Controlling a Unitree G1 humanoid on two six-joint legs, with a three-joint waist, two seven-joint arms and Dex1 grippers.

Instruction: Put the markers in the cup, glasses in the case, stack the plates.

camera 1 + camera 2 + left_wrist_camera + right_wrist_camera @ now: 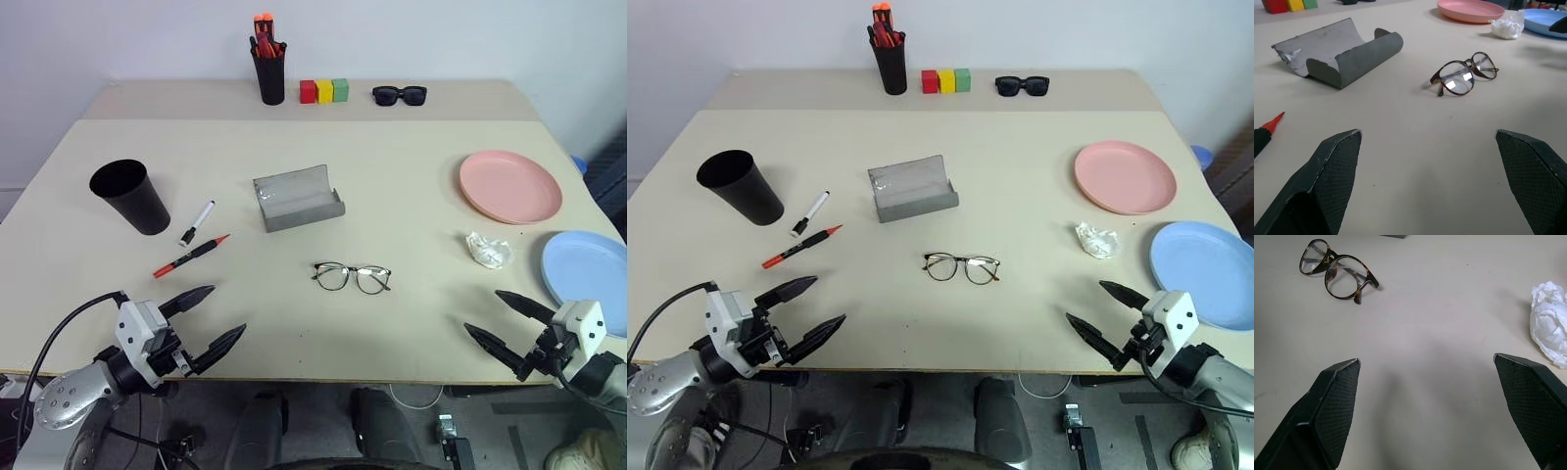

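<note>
Both pincers hover spread and empty at the table's [392,176] near edge: left gripper [211,321], right gripper [503,318]. The glasses [352,276] lie between and beyond them; the right wrist view shows crumpled tissue [1550,323] beside its fingers.

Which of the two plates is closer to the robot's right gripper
The light blue plate, at the table's right edge just beyond the open right gripper. The salmon pink plate lies farther back.
</note>
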